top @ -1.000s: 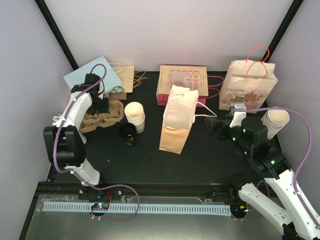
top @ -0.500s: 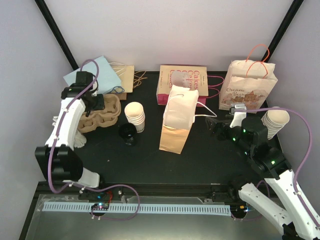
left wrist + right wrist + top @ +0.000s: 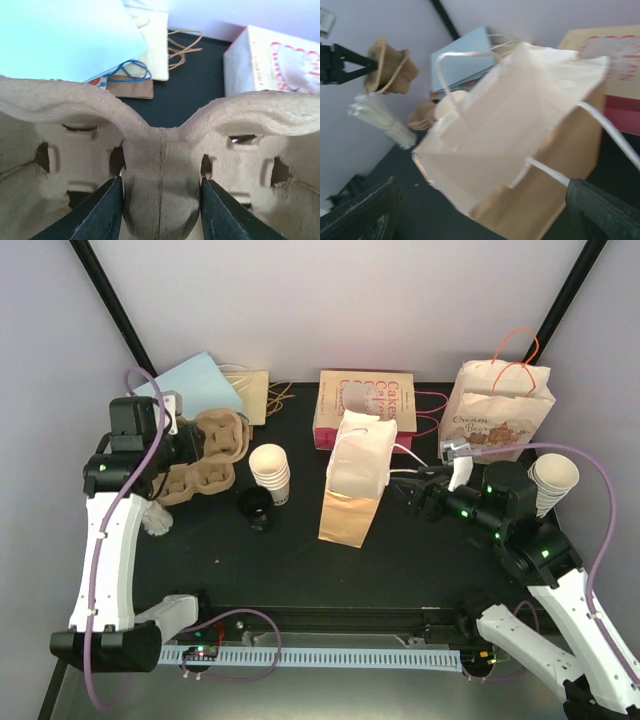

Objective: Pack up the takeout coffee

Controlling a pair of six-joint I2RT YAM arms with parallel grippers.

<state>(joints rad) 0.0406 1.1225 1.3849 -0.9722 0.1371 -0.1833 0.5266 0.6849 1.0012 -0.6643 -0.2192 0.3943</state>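
The pale paper bag (image 3: pixel 352 485) stands just ahead of the right gripper (image 3: pixel 408 490), whose jaws gape wide with nothing between them. The left gripper (image 3: pixel 190 445) is part-closed on the middle ridge of the brown pulp carrier (image 3: pixel 218 440), holding it tilted. The cream cup (image 3: pixel 270 468) and black lid (image 3: pixel 257 508) stand to that gripper's right, clear of it.

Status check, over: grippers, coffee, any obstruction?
Left gripper shut on carrier, tilted. Right gripper open beside bag. Black lid beside cup stack, untouched. No obstruction seen.
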